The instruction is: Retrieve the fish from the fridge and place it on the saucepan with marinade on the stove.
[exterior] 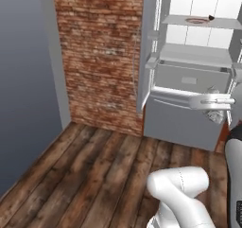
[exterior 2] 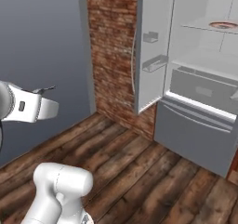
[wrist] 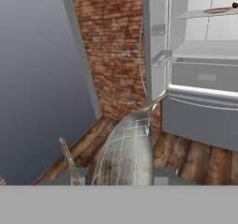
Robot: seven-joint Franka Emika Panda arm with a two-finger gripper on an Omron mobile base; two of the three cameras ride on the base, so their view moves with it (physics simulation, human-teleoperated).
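My gripper [wrist: 120,174] is shut on the fish [wrist: 125,151], a slim silvery-grey body that juts forward between the two fingertips [wrist: 76,175]. From the left base the fish [exterior: 216,117] peeks out beneath my white hand, in front of the fridge's bottom drawer. The grey fridge [exterior: 189,123] stands open ahead. Its left door [exterior: 147,57] is swung wide, showing white shelves, and it also shows from the right base [exterior 2: 200,125]. The saucepan with marinade and the stove are out of view.
On an upper fridge shelf sit a reddish-brown round dish [exterior: 194,20] and a small dark lump [exterior: 211,18]. A brick wall [exterior: 99,57] flanks the open door and a grey wall [exterior: 23,80] closes the left. Wooden floor [exterior: 94,165] stretches in front.
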